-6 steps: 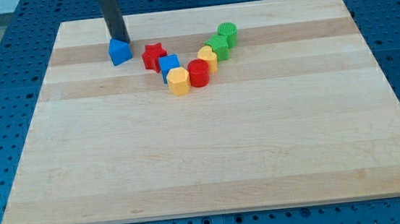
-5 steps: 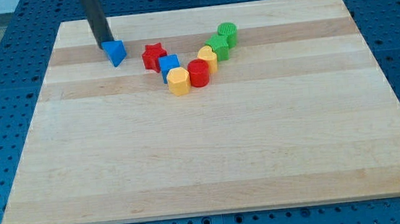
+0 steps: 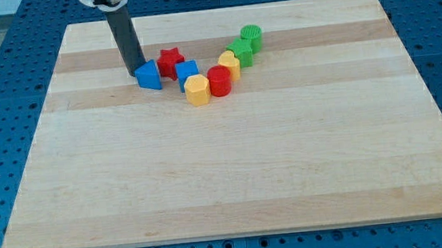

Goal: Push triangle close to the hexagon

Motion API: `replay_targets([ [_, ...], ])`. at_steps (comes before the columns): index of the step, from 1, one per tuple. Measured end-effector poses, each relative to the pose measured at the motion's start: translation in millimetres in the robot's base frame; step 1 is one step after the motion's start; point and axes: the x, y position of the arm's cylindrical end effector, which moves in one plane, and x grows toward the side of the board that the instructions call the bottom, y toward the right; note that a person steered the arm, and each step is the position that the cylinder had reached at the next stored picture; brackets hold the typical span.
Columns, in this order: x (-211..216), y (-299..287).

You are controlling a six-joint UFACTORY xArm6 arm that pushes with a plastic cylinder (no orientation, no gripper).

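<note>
The blue triangle [image 3: 149,75] lies on the wooden board [image 3: 233,171], just left of the red star [image 3: 170,61] and the blue cube [image 3: 188,72]. The yellow hexagon [image 3: 197,89] sits a little to the triangle's lower right, with a small gap between them. My tip [image 3: 134,71] touches the triangle's upper left side. The rod rises from there to the view's top.
A red cylinder [image 3: 219,81], a yellow block [image 3: 229,64], a green block [image 3: 240,51] and a green cylinder [image 3: 251,36] run in a line up to the right from the hexagon. The board's edges lie well away from the blocks.
My tip has moved down and right, pushing the blue triangle from the board's upper left toward the red star and the yellow hexagon. The other blocks have not moved.
</note>
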Motion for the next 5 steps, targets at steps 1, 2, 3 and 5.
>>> replay_targets([
  [1,15.6,8.4],
  [2,31.9,29.1],
  [3,46.8,55.1],
  [5,81.0,103.6],
])
